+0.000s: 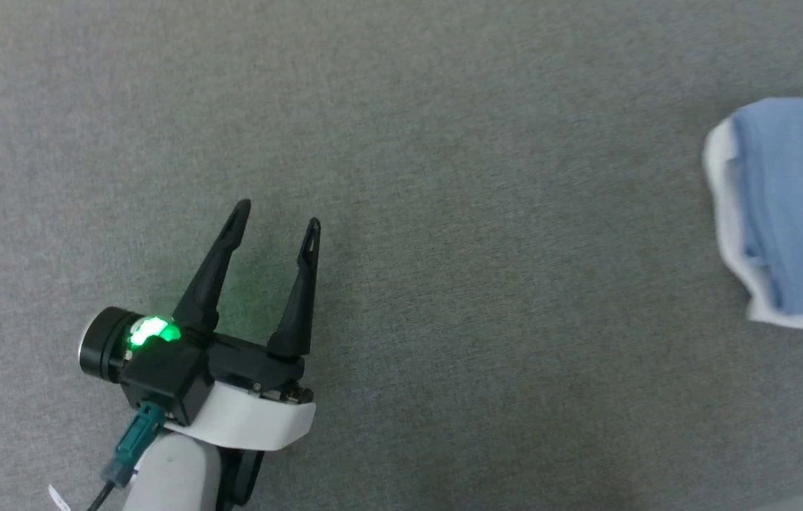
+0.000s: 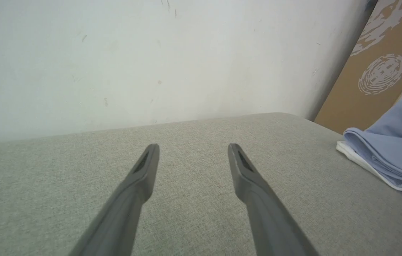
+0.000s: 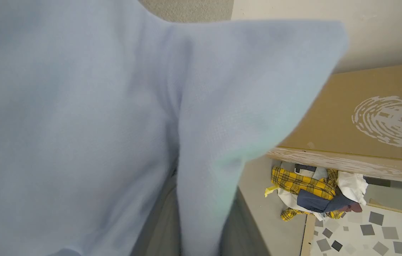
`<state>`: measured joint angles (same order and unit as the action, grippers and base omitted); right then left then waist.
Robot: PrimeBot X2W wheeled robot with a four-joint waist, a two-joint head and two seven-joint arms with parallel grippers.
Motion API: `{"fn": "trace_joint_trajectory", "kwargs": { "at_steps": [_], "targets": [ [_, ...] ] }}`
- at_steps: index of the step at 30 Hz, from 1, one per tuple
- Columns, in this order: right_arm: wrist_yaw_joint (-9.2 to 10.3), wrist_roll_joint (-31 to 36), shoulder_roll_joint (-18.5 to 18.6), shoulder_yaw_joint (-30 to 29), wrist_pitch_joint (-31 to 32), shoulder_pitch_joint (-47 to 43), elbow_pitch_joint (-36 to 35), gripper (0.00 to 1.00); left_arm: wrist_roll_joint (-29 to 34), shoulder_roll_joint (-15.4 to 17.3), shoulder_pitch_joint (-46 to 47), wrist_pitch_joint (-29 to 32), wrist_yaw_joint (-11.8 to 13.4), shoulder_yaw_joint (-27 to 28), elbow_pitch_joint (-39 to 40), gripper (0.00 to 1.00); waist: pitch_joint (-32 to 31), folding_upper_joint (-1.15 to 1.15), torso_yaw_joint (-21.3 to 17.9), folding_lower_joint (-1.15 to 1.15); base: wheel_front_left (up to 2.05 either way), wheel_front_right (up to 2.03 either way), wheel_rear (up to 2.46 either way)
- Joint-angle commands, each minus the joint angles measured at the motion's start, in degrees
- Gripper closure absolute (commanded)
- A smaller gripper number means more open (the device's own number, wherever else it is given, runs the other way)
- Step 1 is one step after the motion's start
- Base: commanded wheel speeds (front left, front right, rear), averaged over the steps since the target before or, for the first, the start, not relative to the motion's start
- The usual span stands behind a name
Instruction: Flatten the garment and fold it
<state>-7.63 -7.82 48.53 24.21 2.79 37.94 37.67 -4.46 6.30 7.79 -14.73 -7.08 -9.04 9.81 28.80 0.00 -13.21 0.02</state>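
Observation:
The garment (image 1: 791,213), light blue with a white layer showing along its edge, lies bunched at the right edge of the grey cloth-covered table (image 1: 444,142). In the left wrist view the garment (image 2: 389,149) sits folded over itself at the far right. My left gripper (image 1: 279,216) stands open over bare table at the lower left, well away from it, with nothing between its fingers (image 2: 144,170). In the right wrist view the garment (image 3: 80,124) drapes close over the camera, and my right gripper (image 3: 195,227) is shut on a fold of it, its fingers (image 3: 238,234) mostly covered.
A white wall (image 2: 151,53) runs behind the table's far edge. A brown cardboard panel (image 3: 364,117) with a white print leans at the right. Below it, a heap of yellow plaid and dark clothes (image 3: 311,193) lies beside a speckled floor (image 3: 364,231).

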Motion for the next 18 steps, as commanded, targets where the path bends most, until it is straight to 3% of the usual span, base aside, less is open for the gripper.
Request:
{"fn": "trace_joint_trajectory", "kwargs": {
  "at_steps": [1, 12, 13, 14, 18],
  "targets": [
    [0.14, 0.7, 0.0, -0.8, -0.4, 1.0, 0.8, 1.0, -0.2, 0.3, 0.8, -0.3, -0.4, -0.1, 0.1, 0.0, 1.5, 0.0, 1.1, -0.02, 0.0, 0.0, 0.0],
    [0.14, 7.5, -2.5, -10.3, -3.0, 3.1, 10.2, 1.0, -0.4, 0.7, 1.5, -0.3, -0.4, 0.0, -0.1, 0.0, 2.7, 0.0, 2.2, -0.02, 0.0, 0.0, 0.0],
    [0.14, 7.7, -2.9, -10.7, -3.1, 3.1, 10.6, 0.93, -0.4, 0.6, 1.5, -0.3, -0.4, 0.0, -0.2, 0.0, 2.7, 0.0, 2.3, -0.02, 0.0, 0.0, 0.0],
    [0.14, 8.1, -3.2, -11.1, -3.4, 3.2, 10.8, 0.02, -0.4, 0.5, 1.6, -0.3, -0.4, 0.1, -0.3, 0.0, 2.6, 0.0, 2.4, -0.02, 0.0, 0.0, 0.0],
    [0.14, 9.7, -3.9, -11.7, -4.4, 3.4, 11.4, 0.0, -0.7, 0.1, 1.2, -0.3, -0.4, 0.3, -1.1, 0.0, 0.6, 0.0, 2.6, -0.02, 0.0, 0.0, 0.0]
  ]
}}
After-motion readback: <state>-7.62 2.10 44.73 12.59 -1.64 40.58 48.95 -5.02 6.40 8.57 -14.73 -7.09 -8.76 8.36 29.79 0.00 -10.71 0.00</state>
